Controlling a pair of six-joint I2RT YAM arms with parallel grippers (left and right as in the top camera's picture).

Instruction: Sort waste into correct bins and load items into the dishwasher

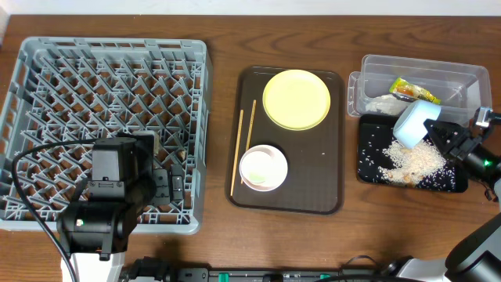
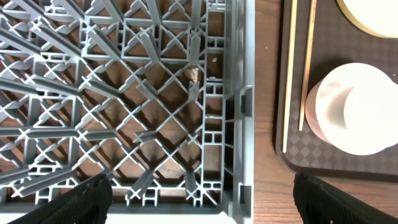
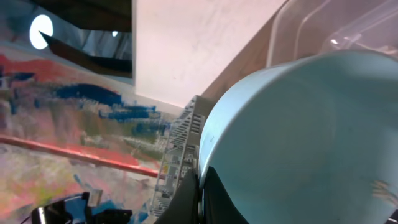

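Note:
My right gripper (image 3: 200,198) is shut on the rim of the light-blue bowl (image 3: 298,137). It holds the bowl (image 1: 415,121) tilted above the black tray (image 1: 368,168), where white rice (image 1: 411,163) lies scattered. Behind the tray, the clear tub (image 1: 423,70) holds the crumpled wrapper (image 1: 415,92) and some rice. My left gripper (image 2: 202,205) stands open over the near right corner of the grey dish rack (image 1: 102,102), with nothing between its fingers. The yellow plate (image 1: 297,99), chopsticks (image 1: 243,145) and pinkish-white bowl (image 1: 263,168), with a white cup (image 2: 370,121) in it, rest on the brown serving tray (image 1: 313,188).
The left arm (image 1: 109,196) covers the near part of the rack. A strip of bare wooden table (image 1: 218,141) runs between the rack and the serving tray. The right arm (image 1: 477,157) reaches in from the right edge.

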